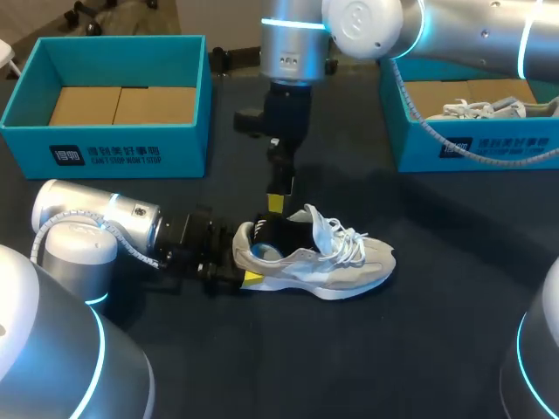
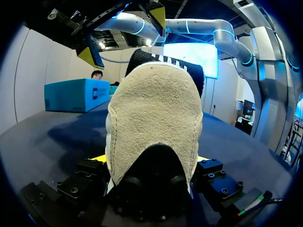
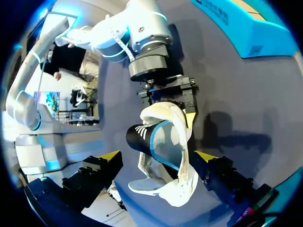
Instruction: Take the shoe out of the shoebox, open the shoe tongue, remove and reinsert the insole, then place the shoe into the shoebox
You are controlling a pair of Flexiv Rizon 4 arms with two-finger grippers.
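A beige and white sneaker stands upright on the dark table, toe to the right, its laces loose. My left gripper comes in low from the left and is shut on its heel. In the left wrist view the suede heel fills the space between the yellow fingertips. My right gripper hangs open, pointing down just above the shoe's mouth. In the right wrist view its fingers stand wide on either side of the black, white-striped roll in the shoe's mouth, not touching it. The roll's blue edge shows inside the shoe.
A teal shoebox with a bare cardboard floor stands at the back left. Another teal shoebox at the back right holds a second sneaker. My right arm crosses above that box.
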